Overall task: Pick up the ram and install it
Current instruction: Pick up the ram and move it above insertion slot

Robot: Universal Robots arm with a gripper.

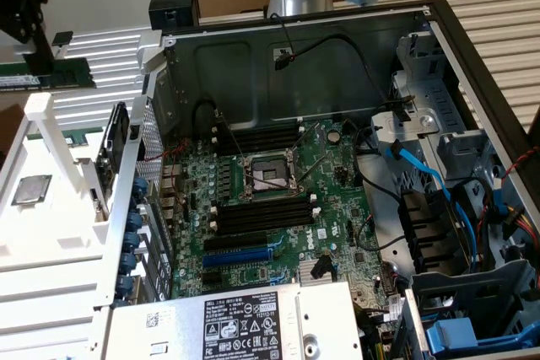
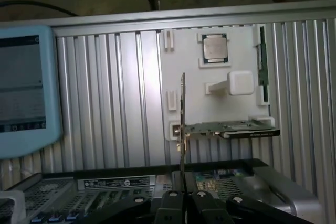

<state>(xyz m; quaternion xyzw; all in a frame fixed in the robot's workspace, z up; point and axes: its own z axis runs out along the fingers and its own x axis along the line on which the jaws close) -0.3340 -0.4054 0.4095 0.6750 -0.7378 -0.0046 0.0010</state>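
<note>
Exterior view: jaws clamped on the ram (image 1: 51, 73), held level, at the exterior view's left of the open computer case (image 1: 439, 31), apart from the motherboard (image 1: 337, 208).

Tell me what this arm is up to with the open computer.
The arm's gripper is shut on the ram, a green stick held in the air near the white parts tray, to the exterior view's left of the open computer case. The ram is not yet installed. The long black memory slots on the motherboard lie toward the exterior view's right of it. A small square chip rests on the tray.
</note>
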